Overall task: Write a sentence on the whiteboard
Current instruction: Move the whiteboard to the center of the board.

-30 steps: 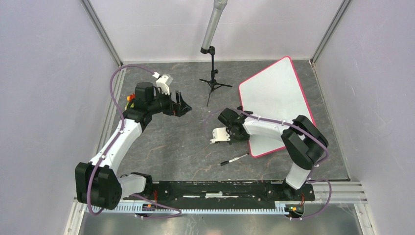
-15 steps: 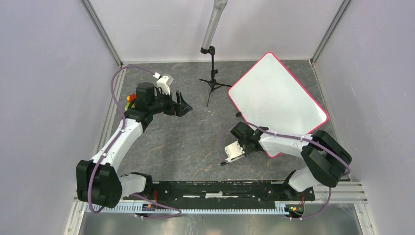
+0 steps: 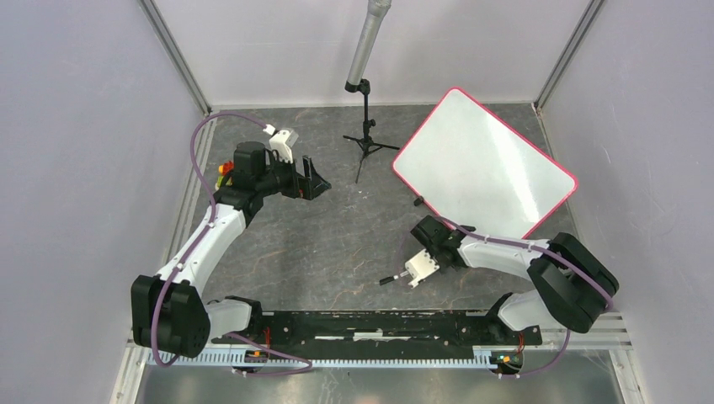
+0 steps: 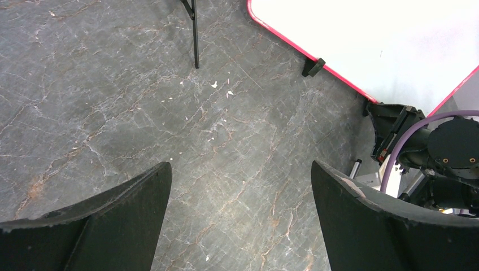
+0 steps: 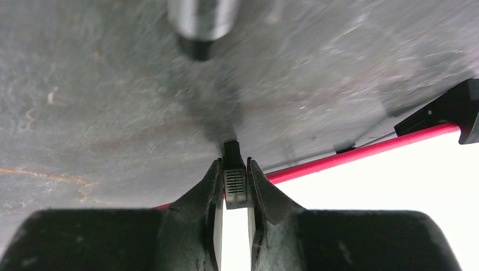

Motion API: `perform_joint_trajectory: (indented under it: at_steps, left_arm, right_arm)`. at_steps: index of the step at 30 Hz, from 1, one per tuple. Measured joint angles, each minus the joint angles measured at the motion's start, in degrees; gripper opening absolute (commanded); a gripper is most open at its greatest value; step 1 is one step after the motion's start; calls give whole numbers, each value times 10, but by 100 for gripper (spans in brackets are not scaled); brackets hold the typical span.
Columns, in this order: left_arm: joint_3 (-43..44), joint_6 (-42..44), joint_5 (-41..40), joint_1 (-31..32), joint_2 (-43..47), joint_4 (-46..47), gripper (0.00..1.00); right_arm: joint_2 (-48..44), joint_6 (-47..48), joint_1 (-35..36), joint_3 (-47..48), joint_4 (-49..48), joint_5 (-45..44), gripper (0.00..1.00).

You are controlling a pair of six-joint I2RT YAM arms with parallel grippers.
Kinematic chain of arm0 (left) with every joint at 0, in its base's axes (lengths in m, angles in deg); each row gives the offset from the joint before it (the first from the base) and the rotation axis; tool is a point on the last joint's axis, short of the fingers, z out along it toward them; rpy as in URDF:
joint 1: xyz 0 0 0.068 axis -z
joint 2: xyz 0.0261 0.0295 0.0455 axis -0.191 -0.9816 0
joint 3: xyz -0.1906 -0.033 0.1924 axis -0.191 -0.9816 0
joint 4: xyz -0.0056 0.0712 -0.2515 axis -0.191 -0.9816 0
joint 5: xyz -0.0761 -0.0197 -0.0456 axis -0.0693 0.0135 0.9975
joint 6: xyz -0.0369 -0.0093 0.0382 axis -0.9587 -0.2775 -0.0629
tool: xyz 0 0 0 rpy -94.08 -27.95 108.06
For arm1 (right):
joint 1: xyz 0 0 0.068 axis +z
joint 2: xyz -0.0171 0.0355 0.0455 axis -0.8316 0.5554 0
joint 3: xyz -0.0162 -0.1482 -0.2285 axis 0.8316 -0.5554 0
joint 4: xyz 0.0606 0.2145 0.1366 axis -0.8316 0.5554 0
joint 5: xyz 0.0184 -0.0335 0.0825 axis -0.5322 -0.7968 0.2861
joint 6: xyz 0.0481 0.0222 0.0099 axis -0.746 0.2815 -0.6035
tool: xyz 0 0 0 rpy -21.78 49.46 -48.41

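- Top external: the whiteboard point(image 3: 484, 160) sits in the upper right of the frame, turned at an angle, with its pink rim showing all round. My right claw point(image 3: 431, 229) is at the board's lower-left edge, and my arm reaches in from the lower right. A marker point(image 3: 394, 277) lies on the grey table point(image 3: 337, 244) just below that claw. My left claw point(image 3: 313, 179) hangs left of centre, spread wide with nothing in it, well apart from the board. A tripod stand point(image 3: 366, 139) is at top centre.
- Left wrist: my left claw point(image 4: 240, 169) has its two fingers point(image 4: 113, 226) far apart over the veined table point(image 4: 113, 84). The whiteboard point(image 4: 395, 39) fills the upper right corner, and my right arm point(image 4: 446, 152) is at the right edge.
- Right wrist: my right claw point(image 5: 234, 189) is narrow, pinched on a small ribbed black clip point(image 5: 234, 183) on the pink rim. The whiteboard point(image 5: 367, 197) spreads across the lower right. A blurred grey cylinder point(image 5: 203, 20) shows at the top.
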Motion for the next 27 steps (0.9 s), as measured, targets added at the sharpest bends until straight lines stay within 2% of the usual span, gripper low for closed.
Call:
perform_joint_trajectory:
  at_steps: [4,12,20,24,27]
  left_arm:
    - [0,0,0,0,0,0,98]
    - [0,0,0,0,0,0,98]
    - [0,0,0,0,0,3,98]
    - [0,0,2,0,0,4,98]
    - [0,0,2,0,0,4,98]
  right_arm:
    - [-7,13,-21,-27,1,-34,31]
    - [-15,24,-75,-38,21,-48,46]
    - [-36,30,-93,-36,31,-44,54]
    - [-49,7,-94,11,62,-4,65]
    - [-58,-29,-94,82,80,45,69]
